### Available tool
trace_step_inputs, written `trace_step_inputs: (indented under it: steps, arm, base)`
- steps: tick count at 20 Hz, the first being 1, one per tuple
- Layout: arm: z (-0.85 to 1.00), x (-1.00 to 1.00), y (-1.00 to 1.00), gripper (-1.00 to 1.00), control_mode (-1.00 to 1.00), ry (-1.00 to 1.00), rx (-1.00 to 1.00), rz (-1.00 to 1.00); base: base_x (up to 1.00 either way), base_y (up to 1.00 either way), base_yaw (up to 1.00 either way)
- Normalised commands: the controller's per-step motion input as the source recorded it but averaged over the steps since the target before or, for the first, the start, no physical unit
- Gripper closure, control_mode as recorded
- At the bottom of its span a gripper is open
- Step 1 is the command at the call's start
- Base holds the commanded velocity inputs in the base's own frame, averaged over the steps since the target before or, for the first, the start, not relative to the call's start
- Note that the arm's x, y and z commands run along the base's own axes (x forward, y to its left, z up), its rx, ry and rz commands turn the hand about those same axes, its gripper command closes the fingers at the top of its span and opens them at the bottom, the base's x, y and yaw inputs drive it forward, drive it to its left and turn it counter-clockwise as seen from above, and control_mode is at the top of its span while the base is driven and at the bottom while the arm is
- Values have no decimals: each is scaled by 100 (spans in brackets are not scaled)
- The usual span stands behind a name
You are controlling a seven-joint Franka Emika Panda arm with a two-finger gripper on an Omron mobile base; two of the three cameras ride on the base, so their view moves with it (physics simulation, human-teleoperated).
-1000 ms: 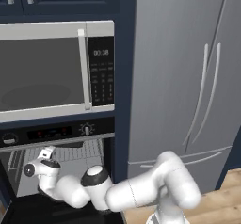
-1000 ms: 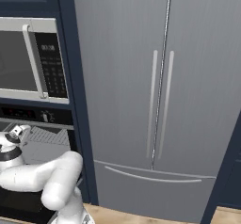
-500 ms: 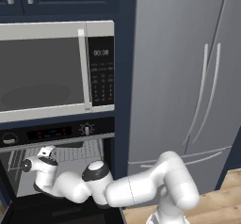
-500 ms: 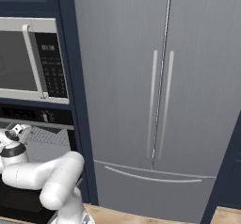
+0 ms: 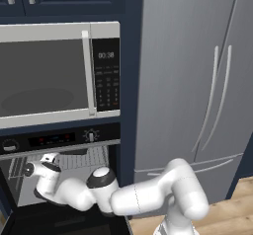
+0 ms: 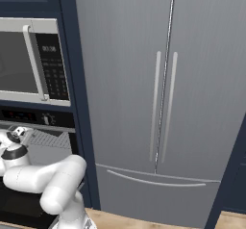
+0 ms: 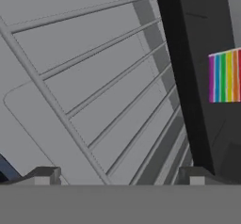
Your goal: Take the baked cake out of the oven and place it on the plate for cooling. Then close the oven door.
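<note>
I am reaching into the oven [image 5: 59, 165].
My jaws are staying spread wide over the rack [image 7: 94, 91], ready for the cake.

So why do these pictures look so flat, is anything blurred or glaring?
Left base view: even light, soft reflection in the microwave glass. Right base view: fridge evenly lit, no glare. Hand view: oven rack wires slightly soft, close up; a rainbow-striped patch at right.

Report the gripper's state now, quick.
Gripper: open, holding nothing; its two dark fingertips stand wide apart in front of the grey wire rack inside the black built-in oven.
</note>
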Motion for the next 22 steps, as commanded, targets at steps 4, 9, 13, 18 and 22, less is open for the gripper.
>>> trace_step_inputs:
  steps: [4, 9, 13, 18, 22]
  arm:
    - [-66, -44, 6, -100, -100, -16, -22, 10]
    - [-39, -30, 8, -100, -100, -5, -39, 30]
    - [-29, -28, 0, -100, -100, 9, -56, 36]
    - [-27, -30, 0, -100, -100, 20, -61, 35]
    - [-28, -27, -4, -100, -100, 16, -61, 36]
  base:
    - [0, 0, 0]
    - [0, 0, 0]
    - [0, 0, 0]
    - [0, 0, 0]
    - [0, 0, 0]
